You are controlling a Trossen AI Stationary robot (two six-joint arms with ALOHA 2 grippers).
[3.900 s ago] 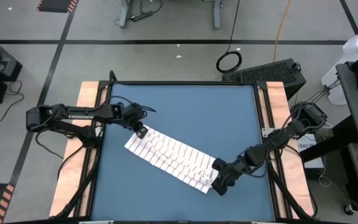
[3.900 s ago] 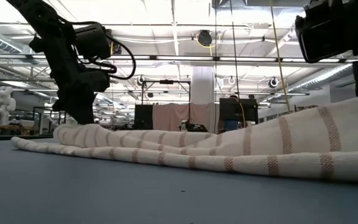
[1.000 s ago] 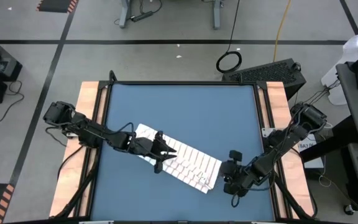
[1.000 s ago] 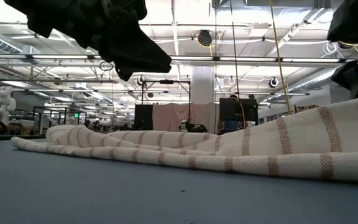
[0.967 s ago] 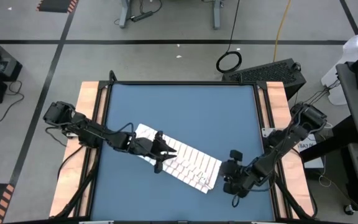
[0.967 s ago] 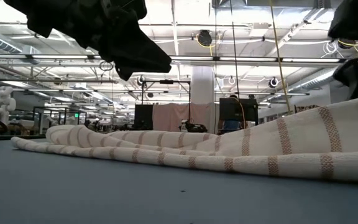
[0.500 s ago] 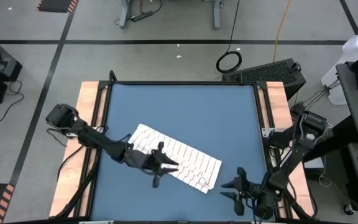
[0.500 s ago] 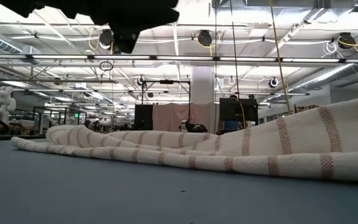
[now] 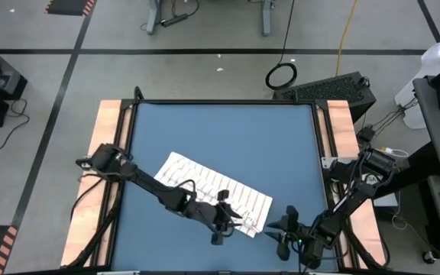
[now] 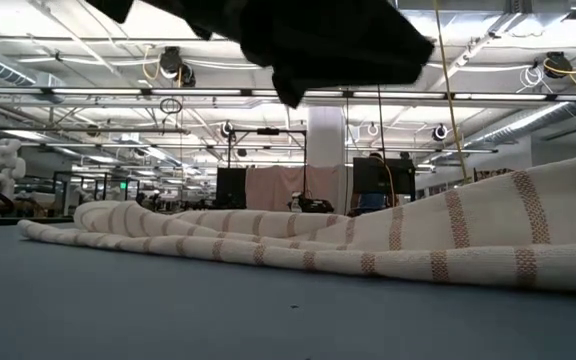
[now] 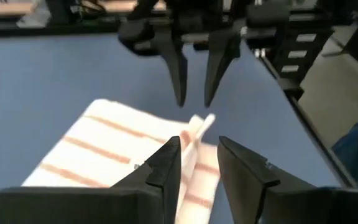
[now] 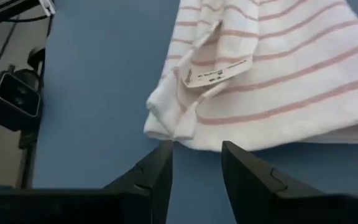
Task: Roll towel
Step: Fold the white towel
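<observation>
The towel (image 9: 216, 191) is white cloth with narrow reddish stripes. It lies in a long, loosely folded band slanting across the blue table (image 9: 228, 130), with its right end toward the near right, and also shows in the low view (image 10: 298, 245). My left gripper (image 9: 228, 221) is open above the towel's right end (image 11: 191, 134), well clear of it in the low view (image 10: 318, 40). My right gripper (image 9: 279, 228) is open and empty just off that same end, where a small white label (image 12: 216, 74) lies. Its fingers (image 11: 191, 68) face my left gripper.
Bare blue tabletop lies far of the towel and at the near left (image 9: 151, 244). Wooden side rails (image 9: 109, 122) flank the table. A low view camera (image 12: 17, 93) stands at the table's near edge.
My left gripper has gone along the towel from its middle toward its right end, at the table's near right, and has partly opened. My right gripper has stayed close to the towel's right end. The towel has kept still.
</observation>
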